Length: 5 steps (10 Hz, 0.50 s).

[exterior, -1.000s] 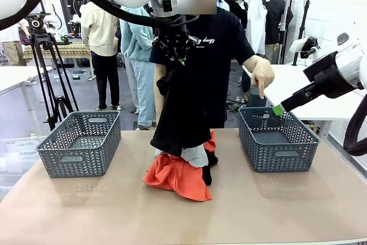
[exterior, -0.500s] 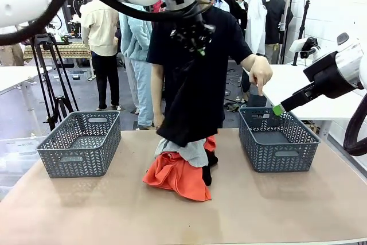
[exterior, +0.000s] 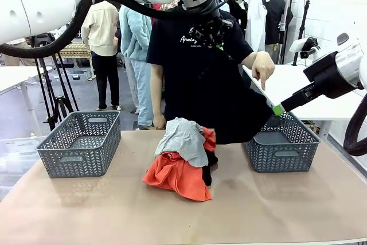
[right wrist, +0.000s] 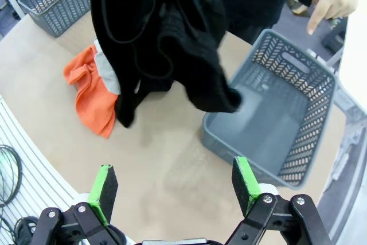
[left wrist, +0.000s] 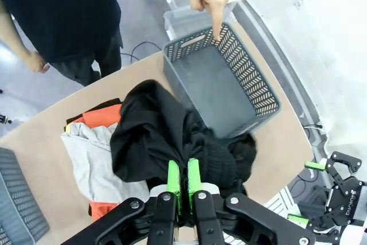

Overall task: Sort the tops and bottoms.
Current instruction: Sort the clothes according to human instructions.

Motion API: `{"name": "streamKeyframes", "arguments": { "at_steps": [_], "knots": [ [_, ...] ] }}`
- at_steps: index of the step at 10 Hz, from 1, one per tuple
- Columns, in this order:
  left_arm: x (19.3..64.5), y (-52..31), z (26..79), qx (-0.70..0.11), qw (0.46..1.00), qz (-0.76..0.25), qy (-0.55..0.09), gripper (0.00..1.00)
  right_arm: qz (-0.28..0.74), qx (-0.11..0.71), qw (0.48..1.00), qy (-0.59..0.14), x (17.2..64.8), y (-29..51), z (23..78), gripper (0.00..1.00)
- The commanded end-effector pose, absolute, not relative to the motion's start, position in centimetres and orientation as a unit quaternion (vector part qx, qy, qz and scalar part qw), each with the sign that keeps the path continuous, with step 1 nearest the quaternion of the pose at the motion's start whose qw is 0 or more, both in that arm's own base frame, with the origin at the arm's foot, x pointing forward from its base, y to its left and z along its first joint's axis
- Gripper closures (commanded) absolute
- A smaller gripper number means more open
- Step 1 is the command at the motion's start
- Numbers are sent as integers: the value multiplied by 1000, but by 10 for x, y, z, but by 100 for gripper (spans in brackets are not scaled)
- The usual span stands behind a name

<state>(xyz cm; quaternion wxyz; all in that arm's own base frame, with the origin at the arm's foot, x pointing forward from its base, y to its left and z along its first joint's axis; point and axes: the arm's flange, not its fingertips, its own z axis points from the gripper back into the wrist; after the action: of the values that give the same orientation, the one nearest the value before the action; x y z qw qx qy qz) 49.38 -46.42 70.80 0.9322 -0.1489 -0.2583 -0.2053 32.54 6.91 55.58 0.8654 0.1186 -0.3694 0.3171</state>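
Observation:
A plain black bottom (exterior: 243, 121) hangs from my left gripper (exterior: 211, 35), which is shut on it high above the table, and its lower end trails against the right basket (exterior: 281, 147). From the left wrist, the green fingers (left wrist: 174, 181) pinch the black cloth (left wrist: 155, 136) beside that basket (left wrist: 255, 87). A light grey top (exterior: 182, 136) lies over the orange-red top (exterior: 175, 176) at mid-table, with a strip of black cloth (exterior: 207, 173) beside them. My right gripper (exterior: 277, 110) is open by the right basket's far rim, holding nothing (right wrist: 175, 185).
A second grey basket (exterior: 80, 142) stands at the left of the table. The person in a printed black T-shirt stands at the far side, one hand (exterior: 262, 68) pointing a finger down at the right basket. Bare tabletop lies in front of the pile.
My left gripper has swung right with the black bottom, lifting it off the pile toward the right basket and uncovering the grey top. The right arm has not moved.

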Motion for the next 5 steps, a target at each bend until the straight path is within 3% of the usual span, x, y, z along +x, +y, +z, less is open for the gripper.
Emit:
{"name": "streamKeyframes", "arguments": {
  "at_steps": [1,2,3,5],
  "knots": [
    [494,-465,707,-149,932,-206,-257,100,319,128,865,-366,326,69,554,0],
    [499,-473,696,-203,914,-206,-285,100,319,128,865,-366,326,69,554,0],
    [515,-492,693,-280,867,-189,-367,100,319,128,865,-366,326,69,554,0],
    [562,-545,685,-345,830,-164,-408,100,319,128,865,-366,326,69,554,0]
  ]
}}
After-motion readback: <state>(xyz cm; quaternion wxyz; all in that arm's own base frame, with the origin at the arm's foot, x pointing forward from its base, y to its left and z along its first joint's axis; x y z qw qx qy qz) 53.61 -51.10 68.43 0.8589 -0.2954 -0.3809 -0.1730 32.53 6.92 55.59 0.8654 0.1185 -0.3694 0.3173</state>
